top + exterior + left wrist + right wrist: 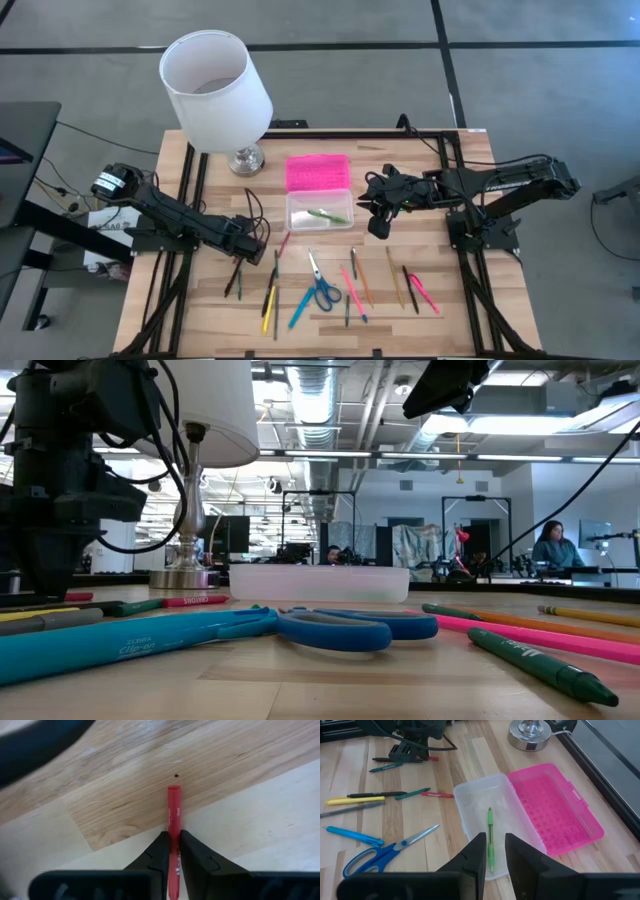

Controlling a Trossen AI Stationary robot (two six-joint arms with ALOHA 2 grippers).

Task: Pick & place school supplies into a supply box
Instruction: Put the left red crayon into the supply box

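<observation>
The left gripper (172, 857) is down at the wooden surface (330, 330), its dark fingers (197, 855) pinched nearly together around a thin red pen (173, 815) that lies flat between them. The right gripper (495, 855) hangs above the supply box (480, 805), its fingers a narrow gap apart and holding nothing; a green pen (490, 837) lies in the tray directly below.

The grip on the red pen is the weak point. The barrel is slim, smooth and round, and in the left wrist view much of its length sticks out past the fingertips, so on lifting it may pivot or slide out. Carried tilted, its long end could catch the box wall rather than clear it. The box is light, thin clear plastic, so a nudge would likely shift it. Both arms aiming for the box at once could also crowd each other.

The box is a shallow rectangular tray with rounded corners; its bright pink lid (317, 172) lies flung open beside it, with a ribbed grid inside. The remaining supplies are spread on the surface near the box: blue-handled scissors (322, 288) with bare metal blades, and pens and pencils in pink, yellow, blue, green and dark shades. A white lampshade (215, 90) on a shiny metal base (246, 160) stands just beyond the lid.
</observation>
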